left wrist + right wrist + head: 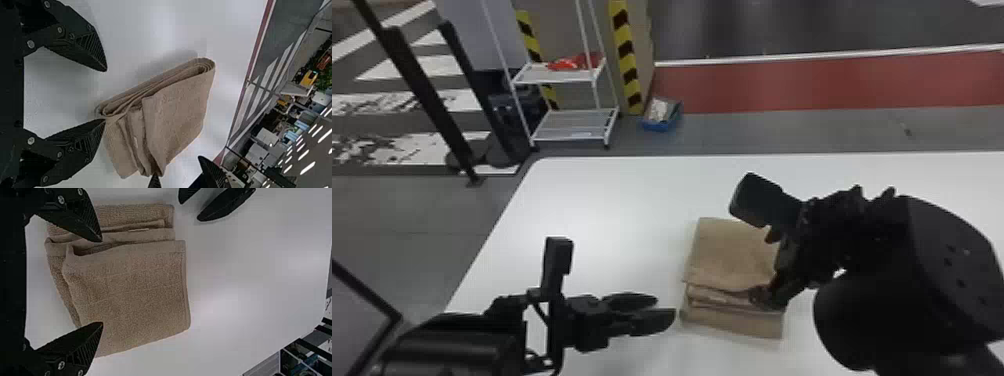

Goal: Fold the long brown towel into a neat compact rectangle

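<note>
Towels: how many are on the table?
1: the folded brown towel, right of the left hand, partly behind the right hand. The right arm hides some tabletop.

Towel (pixel 727 255) part-hidden
Right gripper (pixel 766 266) covers its 3 o'clock side; surface (pixel 612 200) cut off at 6 o'clock; blue bin's (pixel 659 125) contents unclear.

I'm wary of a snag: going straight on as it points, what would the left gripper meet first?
Probably the towel, at its near left corner.
</note>
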`<state>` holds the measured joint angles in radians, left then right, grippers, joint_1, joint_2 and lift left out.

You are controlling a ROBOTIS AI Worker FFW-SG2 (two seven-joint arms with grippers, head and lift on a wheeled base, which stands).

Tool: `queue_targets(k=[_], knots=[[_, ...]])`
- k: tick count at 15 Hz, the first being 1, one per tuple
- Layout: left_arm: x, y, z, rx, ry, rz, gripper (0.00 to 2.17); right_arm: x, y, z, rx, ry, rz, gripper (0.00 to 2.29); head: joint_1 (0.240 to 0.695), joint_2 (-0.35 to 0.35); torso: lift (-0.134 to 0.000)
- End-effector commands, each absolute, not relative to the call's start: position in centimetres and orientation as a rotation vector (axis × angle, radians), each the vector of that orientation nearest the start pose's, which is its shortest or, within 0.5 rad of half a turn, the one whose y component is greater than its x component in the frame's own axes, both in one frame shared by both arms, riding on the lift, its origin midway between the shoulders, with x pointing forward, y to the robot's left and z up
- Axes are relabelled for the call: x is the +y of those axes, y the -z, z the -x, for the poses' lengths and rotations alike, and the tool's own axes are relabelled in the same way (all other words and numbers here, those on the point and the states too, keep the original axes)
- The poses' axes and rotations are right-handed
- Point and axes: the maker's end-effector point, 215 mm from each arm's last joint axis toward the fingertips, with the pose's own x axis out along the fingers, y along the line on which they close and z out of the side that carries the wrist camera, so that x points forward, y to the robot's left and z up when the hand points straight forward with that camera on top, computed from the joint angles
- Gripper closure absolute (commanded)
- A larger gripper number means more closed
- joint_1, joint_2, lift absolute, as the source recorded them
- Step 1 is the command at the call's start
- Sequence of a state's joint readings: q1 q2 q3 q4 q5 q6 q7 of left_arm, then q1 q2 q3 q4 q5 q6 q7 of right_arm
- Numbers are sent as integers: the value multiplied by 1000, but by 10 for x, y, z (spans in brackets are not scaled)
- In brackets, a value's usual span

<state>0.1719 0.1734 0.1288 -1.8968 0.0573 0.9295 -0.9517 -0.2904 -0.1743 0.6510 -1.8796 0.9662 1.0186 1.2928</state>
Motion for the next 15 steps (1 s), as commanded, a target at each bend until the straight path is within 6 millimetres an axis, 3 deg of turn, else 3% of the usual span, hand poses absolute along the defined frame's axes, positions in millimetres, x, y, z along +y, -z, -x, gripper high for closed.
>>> queue_targets(k=[1, 2, 3, 4, 5, 10, 15], knots=[[158, 460, -405, 734, 789, 277, 518, -26, 392, -474, 764, -971, 833, 151, 695, 171, -124], [153, 459, -403, 731, 802, 283, 572, -24, 391, -475, 759, -973, 833, 151, 695, 170, -124], [148, 458, -402, 724, 812, 286, 1106, -22, 391, -475, 757, -974, 831, 151, 695, 169, -124], [146, 458, -403, 724, 806, 284, 1467, -21, 391, -475, 754, -974, 829, 151, 695, 165, -124], [141, 460, -402, 728, 809, 286, 1598, -18, 391, -474, 750, -978, 829, 151, 695, 163, -124], [129, 456, -397, 720, 824, 293, 1598, -11, 398, -469, 762, -991, 838, 151, 695, 155, -124], [130, 456, -395, 724, 820, 288, 1598, -7, 415, -464, 795, -994, 941, 188, 695, 156, -124]])
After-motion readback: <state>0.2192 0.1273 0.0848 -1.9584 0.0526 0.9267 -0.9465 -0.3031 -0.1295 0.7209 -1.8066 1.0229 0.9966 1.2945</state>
